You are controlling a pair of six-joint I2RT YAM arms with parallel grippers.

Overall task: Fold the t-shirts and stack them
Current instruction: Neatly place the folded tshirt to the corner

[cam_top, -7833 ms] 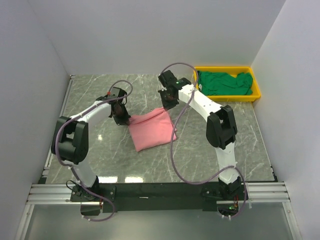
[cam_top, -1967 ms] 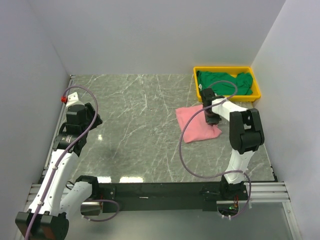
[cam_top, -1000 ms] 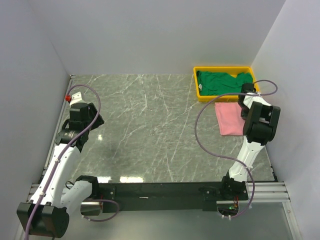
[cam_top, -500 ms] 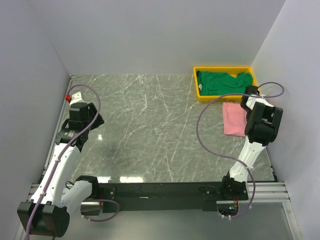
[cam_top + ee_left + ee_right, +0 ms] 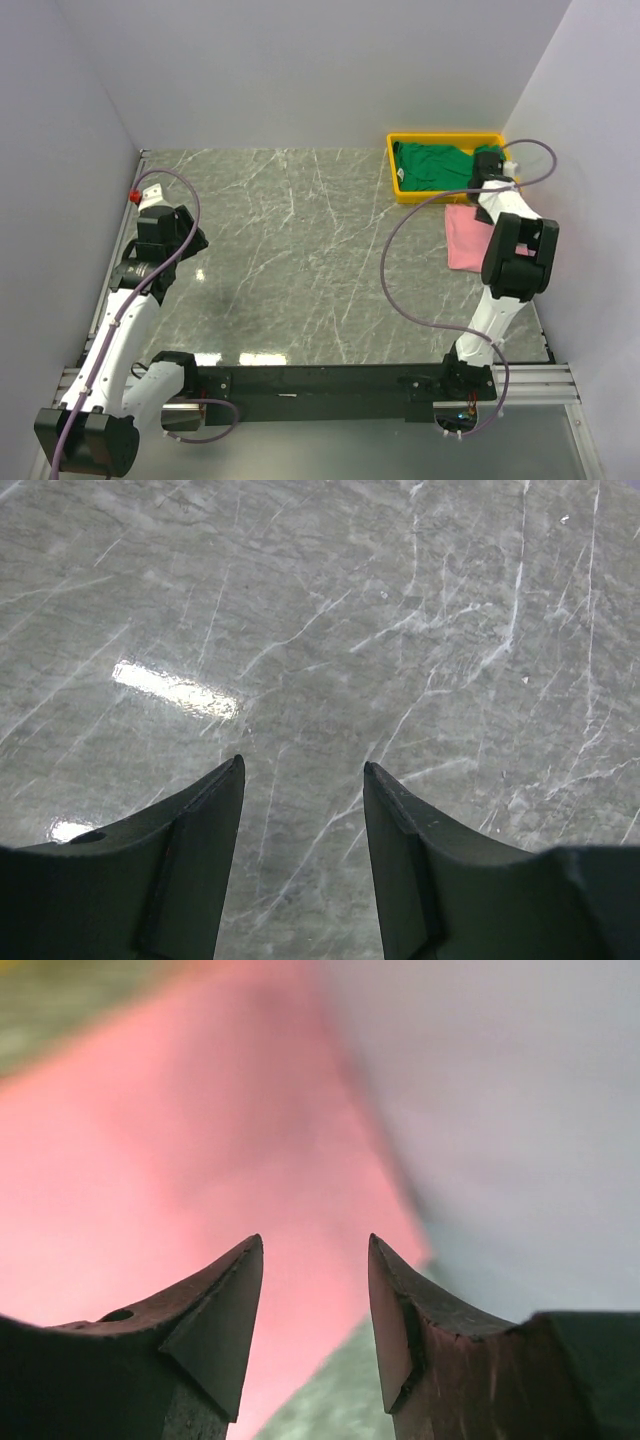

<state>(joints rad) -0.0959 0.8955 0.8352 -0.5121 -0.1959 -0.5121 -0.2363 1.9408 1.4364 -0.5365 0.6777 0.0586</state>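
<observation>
Finds right tool with jaws apart and nothing between them, poised over the far end of the pink t-shirt, close to the right wall; wrist view blurred, so contact with cloth cannot be told. Finds left tool likewise parted, gripping nothing, above grey marbled worktop at the left side, well apart from both garments. Counts two tools, two t-shirts, one yellow tray. Places pink t-shirt folded flat on worktop, just in front of tray, long axis running left to right. Places dark green t-shirt crumpled inside tray, long axis along tray's length, left to right.
</observation>
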